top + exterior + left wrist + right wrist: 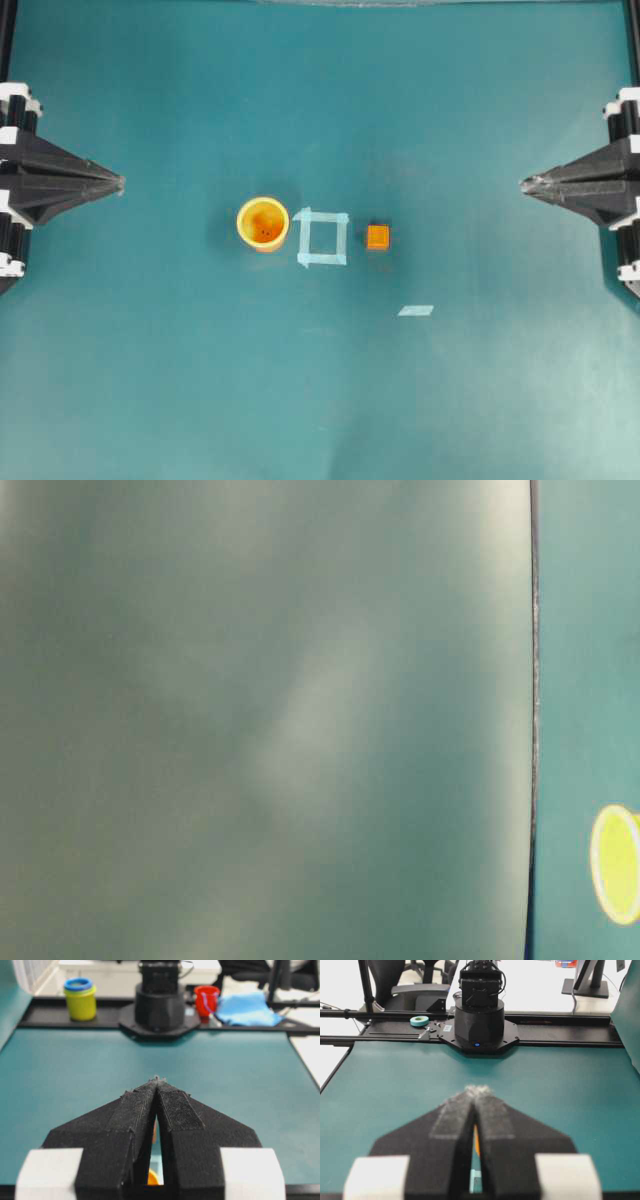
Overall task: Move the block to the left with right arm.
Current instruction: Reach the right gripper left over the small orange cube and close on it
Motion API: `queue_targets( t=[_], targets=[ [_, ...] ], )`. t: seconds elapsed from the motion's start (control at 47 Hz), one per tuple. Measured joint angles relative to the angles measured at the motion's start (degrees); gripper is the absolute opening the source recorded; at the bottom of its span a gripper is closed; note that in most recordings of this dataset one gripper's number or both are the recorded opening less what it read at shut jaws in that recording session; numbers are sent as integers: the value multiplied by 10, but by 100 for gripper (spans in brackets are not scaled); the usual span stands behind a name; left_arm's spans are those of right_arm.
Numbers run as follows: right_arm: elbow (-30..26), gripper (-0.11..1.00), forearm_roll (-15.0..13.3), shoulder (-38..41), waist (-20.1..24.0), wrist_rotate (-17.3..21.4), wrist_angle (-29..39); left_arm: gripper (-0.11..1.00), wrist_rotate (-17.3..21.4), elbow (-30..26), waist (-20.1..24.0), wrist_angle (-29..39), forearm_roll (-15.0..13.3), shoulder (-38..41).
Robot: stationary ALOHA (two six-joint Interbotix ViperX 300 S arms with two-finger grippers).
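The block (377, 237), a small orange cube, rests on the teal table just right of a pale blue tape square (322, 238). My right gripper (525, 184) is at the right edge, well to the right of the block and a little farther back, its black fingers pressed together to a point with nothing held. In the right wrist view its tips (477, 1089) meet, and a sliver of orange shows through the slit behind them. My left gripper (120, 184) is at the left edge, also shut and empty, tips (158, 1080) touching.
A round yellow-orange cup (263, 222) stands left of the tape square; its rim (616, 864) shows in the table-level view, otherwise blurred. A short tape strip (416, 310) lies in front of the block. The opposite arm's base (478, 1020) stands across the table.
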Motion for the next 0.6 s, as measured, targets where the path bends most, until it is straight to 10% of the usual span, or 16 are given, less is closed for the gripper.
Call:
queue_targets(
  t=[0.595],
  targets=[
    [-81, 0, 1, 135, -13, 14, 152, 0, -15, -24, 0, 228, 3, -105]
  ],
)
